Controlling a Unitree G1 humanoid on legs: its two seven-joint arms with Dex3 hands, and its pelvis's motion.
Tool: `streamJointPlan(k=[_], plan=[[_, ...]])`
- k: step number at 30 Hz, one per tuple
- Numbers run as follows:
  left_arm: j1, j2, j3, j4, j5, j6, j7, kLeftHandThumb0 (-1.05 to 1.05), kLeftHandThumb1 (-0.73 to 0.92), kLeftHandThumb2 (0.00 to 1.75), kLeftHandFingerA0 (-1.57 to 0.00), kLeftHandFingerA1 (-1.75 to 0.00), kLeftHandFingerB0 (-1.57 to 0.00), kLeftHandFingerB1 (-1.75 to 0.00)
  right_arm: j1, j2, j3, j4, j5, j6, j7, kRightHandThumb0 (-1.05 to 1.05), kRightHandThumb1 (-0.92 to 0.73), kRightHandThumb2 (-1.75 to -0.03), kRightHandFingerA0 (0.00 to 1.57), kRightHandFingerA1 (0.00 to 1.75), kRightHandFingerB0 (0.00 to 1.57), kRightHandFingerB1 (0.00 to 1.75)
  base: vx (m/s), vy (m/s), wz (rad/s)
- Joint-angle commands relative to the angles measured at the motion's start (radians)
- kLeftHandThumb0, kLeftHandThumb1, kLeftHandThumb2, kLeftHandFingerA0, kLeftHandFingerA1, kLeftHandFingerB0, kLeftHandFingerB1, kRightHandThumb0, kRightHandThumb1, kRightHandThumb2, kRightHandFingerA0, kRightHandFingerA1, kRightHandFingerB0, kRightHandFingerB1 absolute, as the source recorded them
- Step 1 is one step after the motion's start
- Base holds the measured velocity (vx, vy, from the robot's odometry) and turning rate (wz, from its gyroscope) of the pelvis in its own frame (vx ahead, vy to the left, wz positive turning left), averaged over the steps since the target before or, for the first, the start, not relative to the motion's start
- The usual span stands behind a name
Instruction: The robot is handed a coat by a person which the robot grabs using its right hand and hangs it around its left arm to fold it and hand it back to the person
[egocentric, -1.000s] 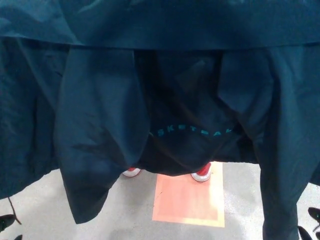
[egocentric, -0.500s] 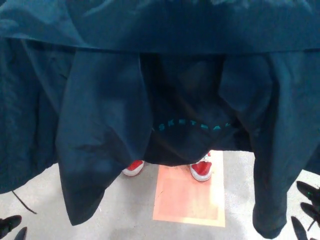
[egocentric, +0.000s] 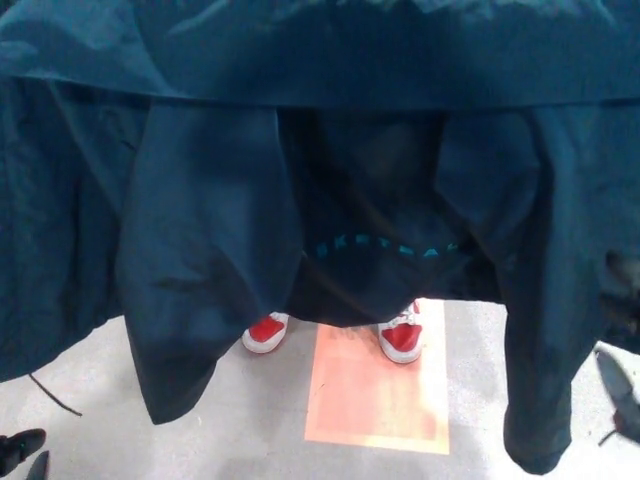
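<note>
At the right edge, lifts the right hand (egocentric: 622, 310), spread and empty, from the lower corner up beside the dark teal coat (egocentric: 210, 250) filling the frame, nearing the grab; the left hand (egocentric: 20, 448) is open and empty.

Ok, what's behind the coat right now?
Below the coat, two red shoes and an orange floor patch show. The coat covers the rest of the person.

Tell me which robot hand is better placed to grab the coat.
Right, likely. The right robot hand hangs close beside the coat, fingers apart; the left robot hand sits low in the corner, below the fabric.
</note>
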Motion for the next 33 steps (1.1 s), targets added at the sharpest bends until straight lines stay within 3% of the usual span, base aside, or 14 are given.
streamJointPlan(k=[1, 4, 5, 6, 7, 11, 12, 14, 15, 17, 19, 31, 32, 33], plan=[[0.031, 0.022, 0.033, -0.019, -0.043, -0.111, -0.043, -0.74, 0.75, 1.09, -0.05, -0.42, -0.05, -0.39, -0.226, -0.132, -0.269, -0.849, 0.295, 0.112, -0.142, -0.86, -0.81, -0.65, 0.24, 0.31, 0.19, 0.28, 0.0, 0.0, 0.0], [0.024, 0.018, 0.037, -0.02, -0.047, -0.109, -0.043, -0.74, 0.75, 1.09, -0.05, -0.42, -0.05, -0.38, -0.473, -0.17, -0.207, -0.732, 0.253, 0.152, -0.104, -0.84, -0.83, -0.63, 0.27, 0.35, 0.17, 0.3, 0.0, 0.0, 0.0], [0.024, 0.017, 0.041, -0.021, -0.052, -0.104, -0.046, -0.74, 0.92, 0.71, -0.13, -0.29, -0.12, -0.27, -0.511, -0.176, -0.197, -0.708, 0.244, 0.165, -0.094, -0.83, -0.64, -0.97, 0.21, 0.47, 0.13, 0.43, 0.0, 0.0, 0.0], [0.024, 0.016, 0.043, -0.022, -0.054, -0.104, -0.048, -0.79, 0.82, 0.77, -0.1, -0.31, -0.09, -0.29, -0.554, -0.182, -0.185, -0.679, 0.245, 0.178, -0.077, -0.7, -0.75, -0.62, 0.28, 0.34, 0.21, 0.32, 0.0, 0.0, 0.0], [0.023, 0.018, 0.041, -0.023, -0.051, -0.105, -0.047, -0.8, 0.82, 0.78, -0.1, -0.31, -0.1, -0.29, -0.631, -0.188, -0.158, -0.623, 0.238, 0.197, -0.054, -0.8, -0.61, -0.93, 0.21, 0.45, 0.16, 0.44, 0.0, 0.0, 0.0], [0.01, 0.024, 0.042, -0.022, -0.05, -0.085, -0.048, -0.8, 0.81, 0.77, -0.1, -0.3, -0.1, -0.28, -0.78, -0.243, -0.122, -0.527, 0.237, 0.318, 0.024, -0.81, -0.75, -0.63, 0.22, 0.29, 0.16, 0.27, 0.0, 0.0, 0.0], [0.007, 0.024, 0.046, -0.022, -0.055, -0.077, -0.049, -0.78, 0.81, 0.76, -0.1, -0.3, -0.1, -0.28, -0.817, -0.254, -0.11, -0.508, 0.232, 0.348, 0.042, -0.38, -0.37, -1.0, 0.0, 0.47, 0.0, 0.47, 0.0, 0.0, 0.0], [0.005, 0.023, 0.051, -0.022, -0.06, -0.073, -0.059, -0.77, 0.81, 0.77, -0.1, -0.29, -0.09, -0.27, -0.864, -0.27, -0.094, -0.487, 0.21, 0.383, 0.065, -0.38, -0.37, -1.0, 0.0, 0.48, 0.0, 0.47, 0.0, 0.0, 0.0], [0.004, 0.021, 0.055, -0.022, -0.063, -0.078, -0.063, -0.77, 0.81, 0.75, -0.1, -0.3, -0.09, -0.28, -0.903, -0.297, -0.075, -0.449, 0.123, 0.383, 0.089, -0.37, -0.41, -1.02, 0.0, 0.46, 0.0, 0.46, 0.0, 0.0, 0.0], [0.011, 0.026, 0.049, -0.023, -0.054, -0.091, -0.074, -0.73, 0.92, 0.7, -0.1, -0.27, -0.09, -0.25, -0.994, -0.326, -0.015, -0.359, 0.11, 0.397, 0.166, -0.88, -0.7, -0.82, 0.12, 0.31, 0.08, 0.22, 0.0, 0.0, 0.0], [0.009, 0.028, 0.048, -0.022, -0.049, -0.084, -0.068, -0.75, 0.92, 0.7, -0.11, -0.27, -0.1, -0.25, -1.032, -0.356, 0.025, -0.327, 0.095, 0.454, 0.221, -0.9, -0.7, -1.05, 0.09, 0.32, 0.09, 0.2, 0.0, 0.0, 0.0], [-0.022, -0.008, 0.108, -0.024, -0.101, -0.045, -0.103, -0.7, 0.92, 0.72, -0.11, -0.29, -0.1, -0.27, -1.416, -0.394, 0.457, 0.293, -0.123, 0.499, 0.644, -0.85, -0.69, -1.08, 0.0, 0.19, 0.01, 0.19, 0.0, 0.0, 0.0], [-0.023, -0.011, 0.115, -0.026, -0.108, -0.035, -0.106, -0.71, 0.74, 1.07, -0.05, -0.42, -0.03, -0.39, -1.45, -0.375, 0.506, 0.362, -0.168, 0.493, 0.663, -0.85, -0.67, -1.09, 0.0, 0.19, 0.03, 0.2, 0.0, 0.0, 0.0], [-0.021, -0.016, 0.12, -0.028, -0.111, -0.034, -0.101, -0.76, 0.76, 1.06, -0.07, -0.44, -0.04, -0.4, -1.474, -0.362, 0.54, 0.403, -0.194, 0.495, 0.675, -0.93, -0.86, -0.67, 0.0, 0.21, 0.02, 0.22, 0.0, 0.0, 0.0]])
